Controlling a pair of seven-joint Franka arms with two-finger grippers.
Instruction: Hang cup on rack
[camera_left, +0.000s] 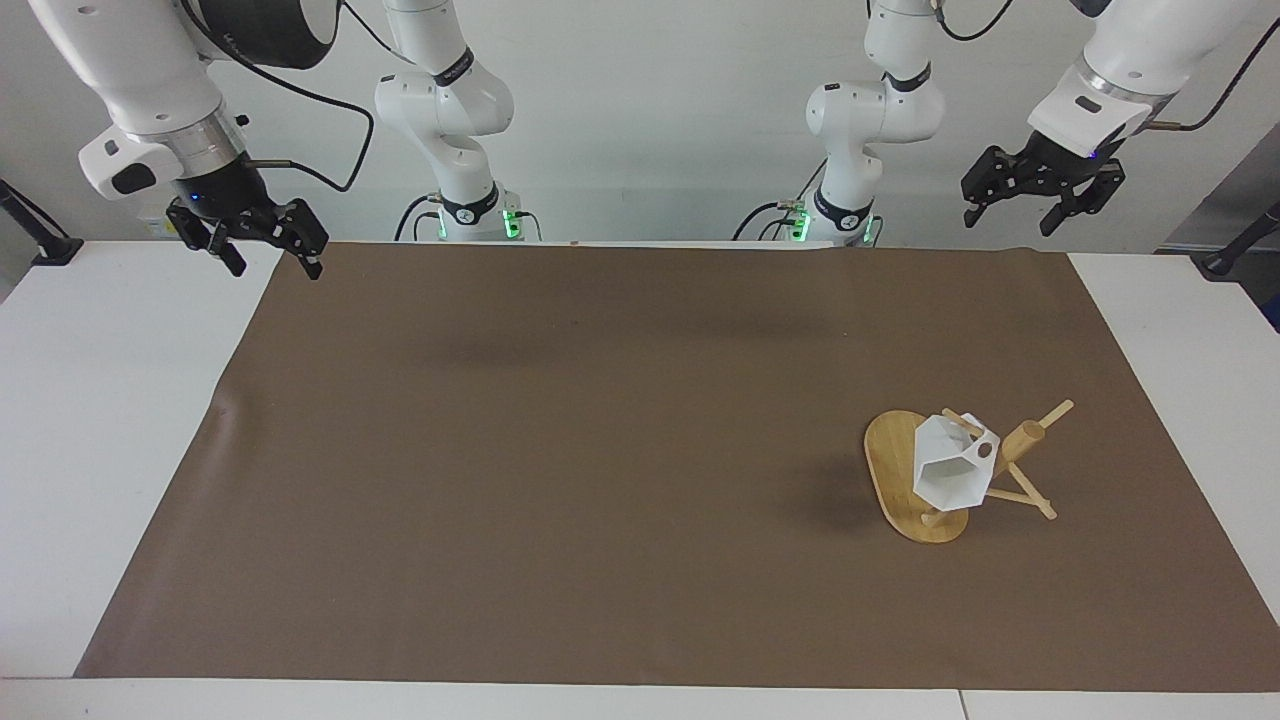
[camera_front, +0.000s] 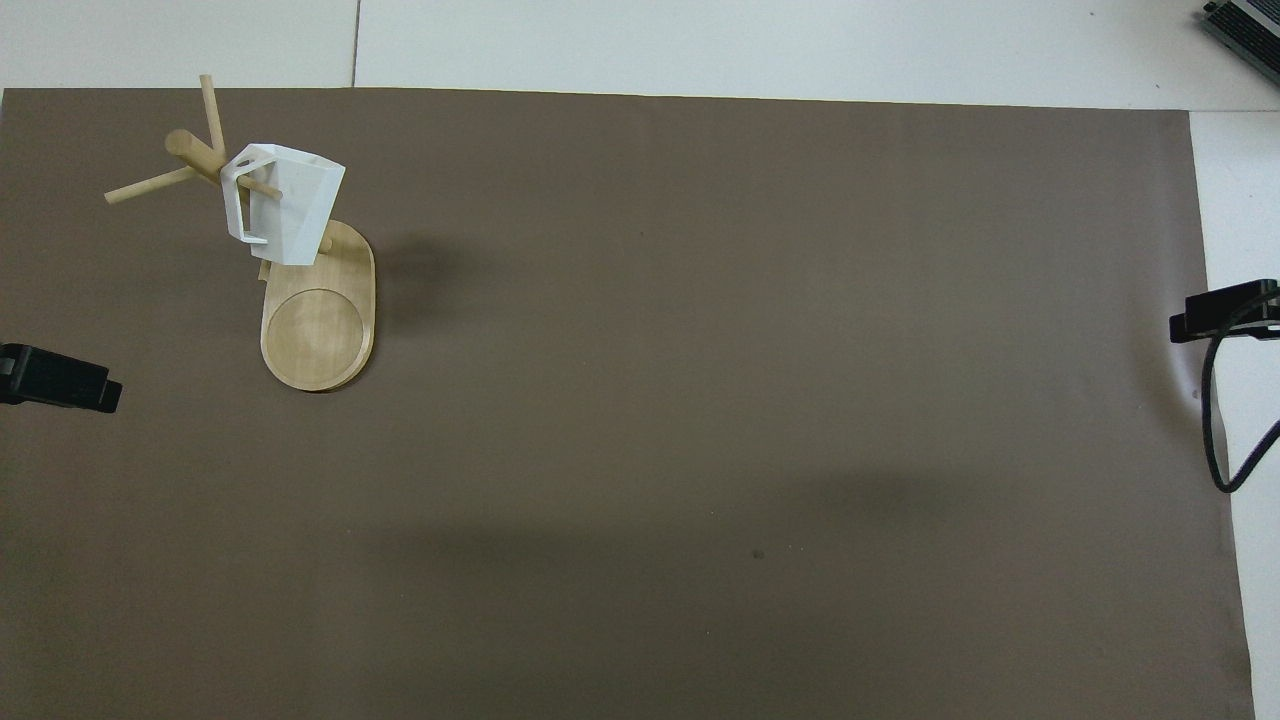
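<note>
Hanging from a thin peg of the rack (camera_left: 915, 480), the cup (camera_left: 950, 470) is seen with its handle threaded on, rim tipped sideways and nothing inside it. No readable writing can be made out anywhere. The rack is parked on the brown mat (camera_left: 600, 450) toward the left arm's end. Both the left gripper (camera_left: 1020, 205) and right gripper (camera_left: 270, 262) are held up with fingers spread, nothing pinched.

A brown mat (camera_left: 560, 450) covers most of a white table (camera_left: 90, 420), with a plain pale wall (camera_left: 650, 110) rising at the table's edge.
</note>
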